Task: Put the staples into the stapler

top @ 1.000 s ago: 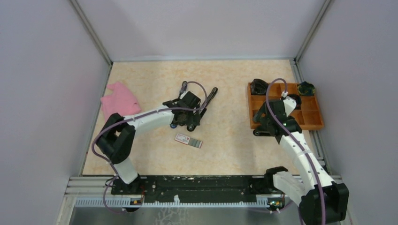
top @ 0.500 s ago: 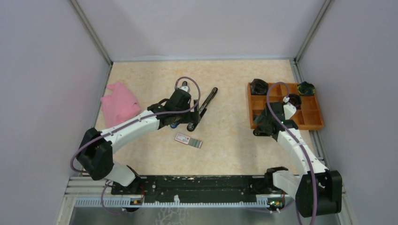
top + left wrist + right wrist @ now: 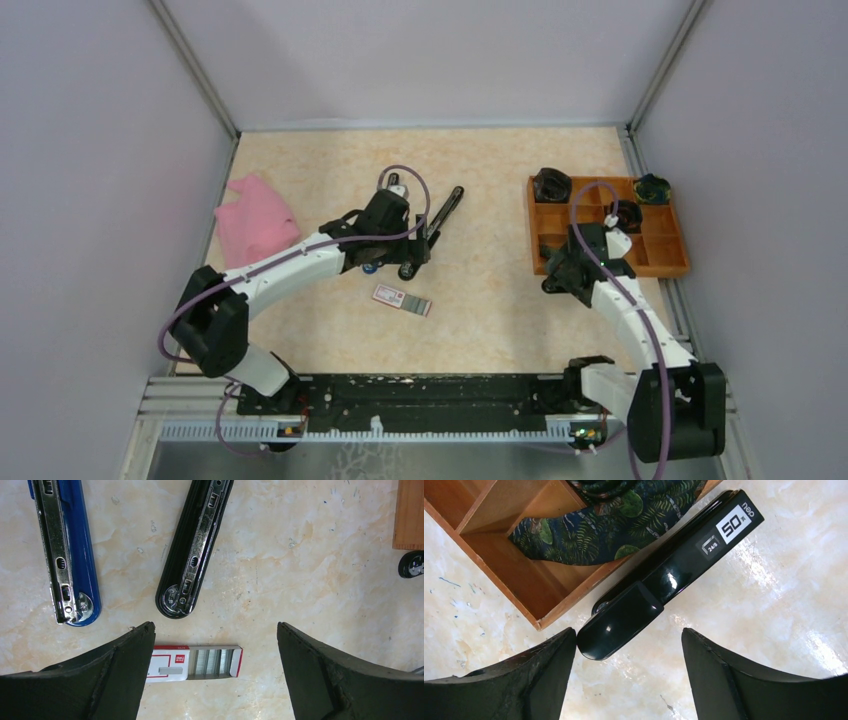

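Left wrist view: staples (image 3: 195, 661) lie inside the wide-spread left pincer (image 3: 214, 626).

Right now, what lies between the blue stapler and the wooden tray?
The black stapler, lying open on the tabletop. The left wrist view shows it between the blue stapler and the wooden tray.

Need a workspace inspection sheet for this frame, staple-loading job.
Surface: marbled beige table, few small marks.
Job's things: staples lying flat under left gripper; blue stapler and black stapler beyond, rails up; closed stapler beside wooden tray.
Clutter: pink cloth far left; patterned cloth in tray.
Grippers: left gripper open, right gripper open, both empty.
Cables: purple cables looped at both wrists, no snag seen.
Surroundings: plain walls on three sides.
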Robot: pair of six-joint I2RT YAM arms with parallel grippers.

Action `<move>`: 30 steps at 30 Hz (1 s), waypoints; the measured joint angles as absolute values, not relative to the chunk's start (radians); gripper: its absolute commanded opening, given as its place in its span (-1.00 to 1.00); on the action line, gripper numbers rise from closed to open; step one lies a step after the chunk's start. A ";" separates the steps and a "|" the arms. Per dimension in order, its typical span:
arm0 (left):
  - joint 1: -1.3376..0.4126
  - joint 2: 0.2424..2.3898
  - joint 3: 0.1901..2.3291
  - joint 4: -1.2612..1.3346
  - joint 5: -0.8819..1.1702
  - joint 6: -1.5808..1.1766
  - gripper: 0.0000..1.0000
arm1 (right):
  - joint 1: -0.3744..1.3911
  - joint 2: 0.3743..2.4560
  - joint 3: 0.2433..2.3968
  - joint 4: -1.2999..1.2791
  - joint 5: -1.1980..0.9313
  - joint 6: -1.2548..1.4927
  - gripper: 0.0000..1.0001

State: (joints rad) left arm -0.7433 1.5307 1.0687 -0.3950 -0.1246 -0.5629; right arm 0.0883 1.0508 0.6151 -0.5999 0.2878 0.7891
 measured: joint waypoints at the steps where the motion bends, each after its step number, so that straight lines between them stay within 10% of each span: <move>1: -0.743 1.531 1.069 -0.394 -0.123 -0.563 0.92 | 0.087 1.046 0.615 -0.608 0.287 0.788 0.48; 30: -0.730 1.509 1.035 -0.380 -0.092 -0.563 0.92 | 0.030 1.111 0.615 -0.636 0.260 0.759 -0.01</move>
State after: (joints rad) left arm -0.7300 1.5093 1.0351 -0.3798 -0.0917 -0.5632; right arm 0.0296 1.1110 0.6151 -0.6365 0.2600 0.7593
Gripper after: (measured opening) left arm 0.960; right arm 0.559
